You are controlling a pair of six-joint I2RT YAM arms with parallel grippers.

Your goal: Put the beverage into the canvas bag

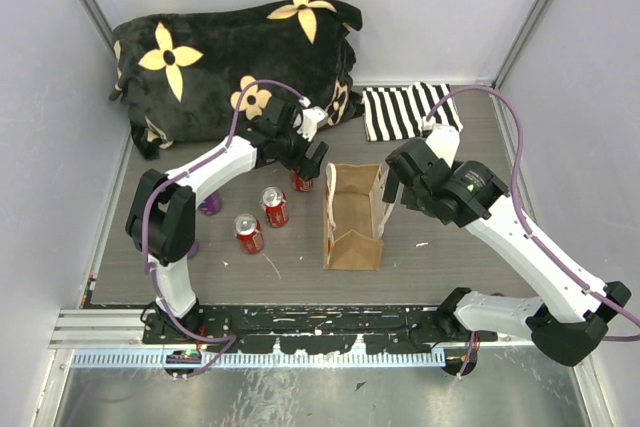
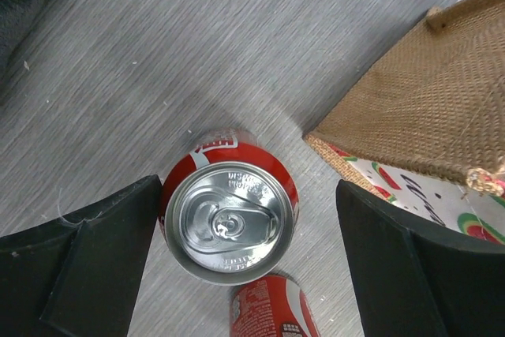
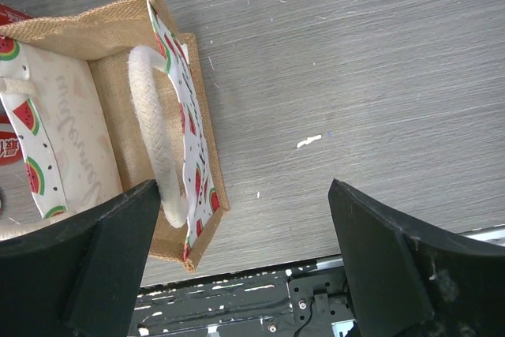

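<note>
Robot lab test cell, not a home. Grey table (image 1: 420,277) boxed in by plain white panels (image 1: 40,147) at 9, 12 and 3 o'clock. Aluminium rail (image 1: 110,325) at 6 o'clock carries the left arm (image 1: 200,172) and right arm (image 1: 530,247) (purple cables (image 1: 235,117) looped loose). Scuffed sheet metal (image 1: 300,397) lies below the rail.

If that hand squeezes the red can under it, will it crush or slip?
Probably not crush: the can looks unopened, tab flat, so likely full and stiff. Its smooth round wall may slip a little. Standing upright, it could tip if nudged.
</note>
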